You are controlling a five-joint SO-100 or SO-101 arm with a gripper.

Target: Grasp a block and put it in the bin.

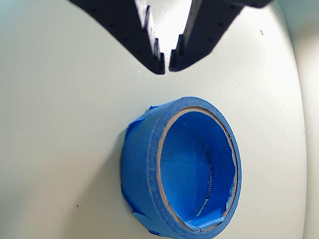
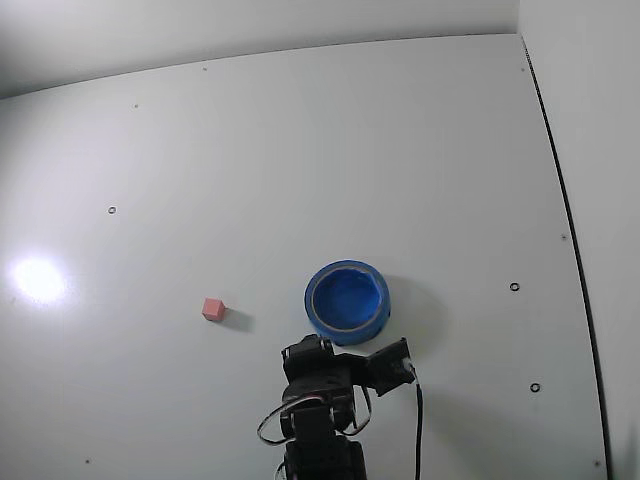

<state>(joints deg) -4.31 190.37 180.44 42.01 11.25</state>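
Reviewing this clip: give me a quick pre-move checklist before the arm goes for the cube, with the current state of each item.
1. Block visible and unobstructed on the table: ok in the fixed view; absent from the wrist view.
2. Bin upright and empty: ok.
3. Gripper free of any load: ok.
4. Jaws open enough for the block: not ok, tips nearly touching.
5. Gripper aimed at the block: not ok, it faces the bin.

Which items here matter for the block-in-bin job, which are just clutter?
Job:
- block, on the table, left of the bin in the fixed view
- bin, blue, empty
- end effector, shut, empty

Lying about:
- nothing loose; only the table and arm cable
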